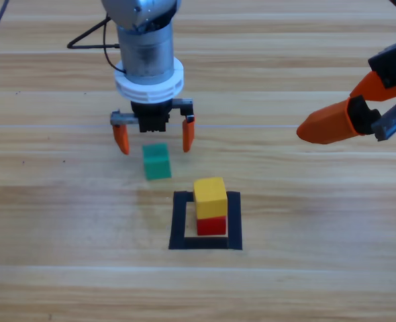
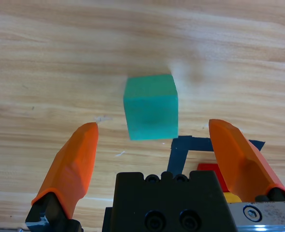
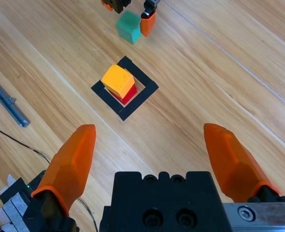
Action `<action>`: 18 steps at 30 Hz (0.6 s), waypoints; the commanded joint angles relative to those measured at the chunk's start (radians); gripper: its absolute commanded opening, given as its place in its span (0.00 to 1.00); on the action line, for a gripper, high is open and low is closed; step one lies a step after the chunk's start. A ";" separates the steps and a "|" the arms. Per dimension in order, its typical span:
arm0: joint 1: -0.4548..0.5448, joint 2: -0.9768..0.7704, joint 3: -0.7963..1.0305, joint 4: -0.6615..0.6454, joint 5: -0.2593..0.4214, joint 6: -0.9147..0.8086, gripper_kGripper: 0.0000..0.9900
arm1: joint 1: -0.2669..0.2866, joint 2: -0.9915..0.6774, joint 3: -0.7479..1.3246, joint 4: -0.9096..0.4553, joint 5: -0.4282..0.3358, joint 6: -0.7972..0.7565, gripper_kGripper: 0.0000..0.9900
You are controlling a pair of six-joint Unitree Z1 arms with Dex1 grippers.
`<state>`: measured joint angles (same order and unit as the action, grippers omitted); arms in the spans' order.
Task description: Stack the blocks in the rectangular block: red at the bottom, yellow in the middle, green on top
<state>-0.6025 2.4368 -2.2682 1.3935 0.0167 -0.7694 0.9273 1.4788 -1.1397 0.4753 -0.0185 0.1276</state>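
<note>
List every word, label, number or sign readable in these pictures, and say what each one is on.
None: no readable text shows in any view.
The green cube, yellow cube and red cube have plain faces.
The black tape outline, the wooden table, the left gripper and the right gripper carry no lettering or marks.

We see a robotics lab bench: a wooden table [image 1: 64, 268] marked with a black tape outline [image 1: 205, 246], loose cables [image 1: 90, 40], and electronics at its edge [image 3: 9, 200].
</note>
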 commanded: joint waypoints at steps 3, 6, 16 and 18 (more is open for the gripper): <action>0.040 0.068 0.001 -0.016 -0.015 0.013 0.98 | -0.028 0.043 0.040 -0.009 -0.001 -0.003 0.99; 0.040 0.073 0.001 -0.016 -0.015 0.010 0.98 | -0.028 0.041 0.040 -0.009 -0.001 -0.003 0.99; 0.017 0.102 0.003 -0.025 -0.015 -0.011 0.99 | -0.028 0.041 0.043 -0.011 -0.001 -0.005 0.99; 0.015 0.106 0.003 -0.027 -0.015 -0.013 0.99 | -0.028 0.041 0.044 -0.011 -0.003 -0.005 0.99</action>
<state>-0.5756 2.4831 -2.2682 1.3792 0.0113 -0.7698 0.9273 1.4788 -1.1277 0.4753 -0.0185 0.1276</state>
